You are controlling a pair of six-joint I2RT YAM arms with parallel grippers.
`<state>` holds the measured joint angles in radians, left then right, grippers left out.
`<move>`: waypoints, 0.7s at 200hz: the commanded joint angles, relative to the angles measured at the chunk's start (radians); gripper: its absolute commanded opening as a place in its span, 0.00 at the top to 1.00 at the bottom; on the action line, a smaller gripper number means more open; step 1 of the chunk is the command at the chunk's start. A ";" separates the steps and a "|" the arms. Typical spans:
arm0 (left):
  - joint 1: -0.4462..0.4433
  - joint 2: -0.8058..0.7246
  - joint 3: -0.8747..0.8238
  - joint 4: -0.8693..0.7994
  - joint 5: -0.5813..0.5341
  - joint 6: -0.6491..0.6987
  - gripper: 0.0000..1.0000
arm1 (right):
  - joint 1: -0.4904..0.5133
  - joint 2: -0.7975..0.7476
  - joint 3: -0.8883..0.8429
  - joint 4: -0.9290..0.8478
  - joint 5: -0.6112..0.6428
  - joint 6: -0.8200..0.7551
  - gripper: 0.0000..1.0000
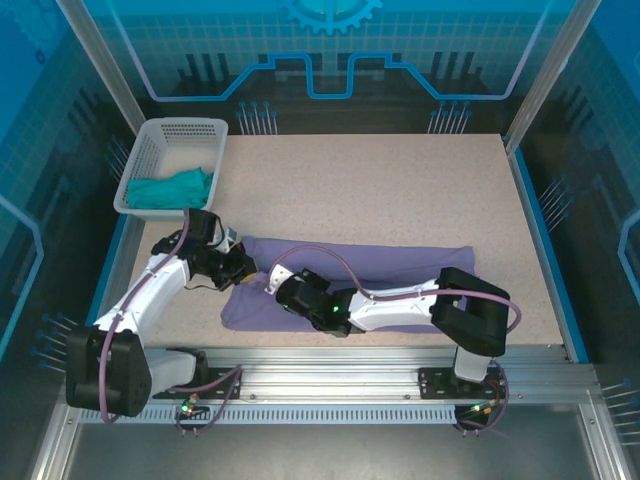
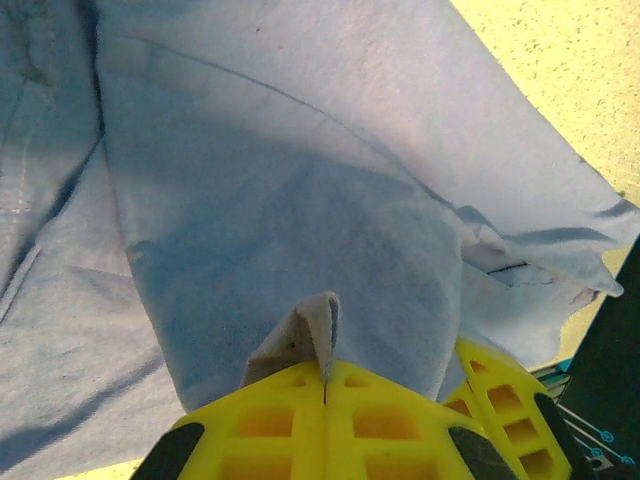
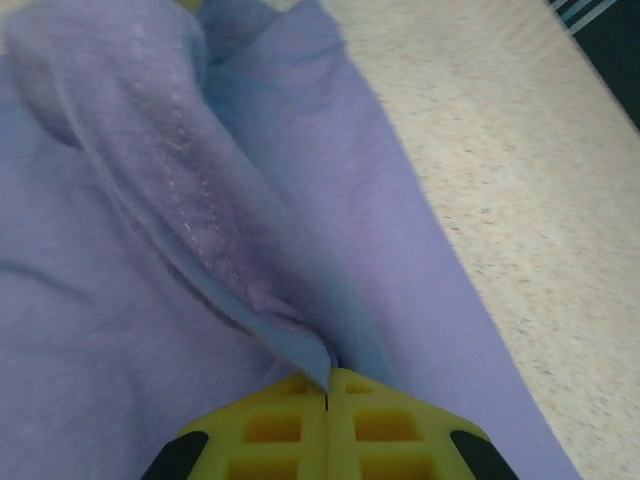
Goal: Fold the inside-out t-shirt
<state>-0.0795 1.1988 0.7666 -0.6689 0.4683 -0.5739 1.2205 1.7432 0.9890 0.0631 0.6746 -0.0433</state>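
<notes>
The inside-out t-shirt (image 1: 390, 262) lies as a long lavender band across the near part of the table, bunched at its left end. Both grippers meet at that left end. My left gripper (image 1: 248, 272) is shut, and in the left wrist view its yellow fingers (image 2: 325, 378) pinch a raised fold of the cloth (image 2: 280, 180). My right gripper (image 1: 276, 284) sits just to its right, also shut. In the right wrist view its tips (image 3: 327, 388) clamp a stitched hem fold of the t-shirt (image 3: 120, 330). Its yellow fingers (image 2: 500, 400) show under the cloth in the left wrist view.
A white slotted basket (image 1: 150, 150) at the table's back left holds a teal-green garment (image 1: 172, 188). Bare speckled tabletop (image 1: 400, 190) stretches behind and to the right of the shirt. A metal rail (image 1: 330, 365) runs along the near edge.
</notes>
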 commanded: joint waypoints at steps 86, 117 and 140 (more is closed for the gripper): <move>-0.019 -0.107 -0.194 0.058 -0.056 -0.118 0.86 | -0.089 -0.022 0.117 -0.461 -0.618 -0.145 0.92; -0.019 -0.157 -0.156 0.011 -0.156 -0.095 0.52 | -0.109 -0.041 0.162 -0.573 -0.781 -0.163 0.72; -0.019 -0.212 -0.111 -0.034 -0.252 -0.064 0.38 | -0.172 -0.100 0.170 -0.598 -0.884 -0.129 0.66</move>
<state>-0.0959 1.0489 0.5926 -0.6449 0.3374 -0.6685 1.1130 1.7046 1.1282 -0.4374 -0.0391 -0.1841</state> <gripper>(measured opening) 0.575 0.318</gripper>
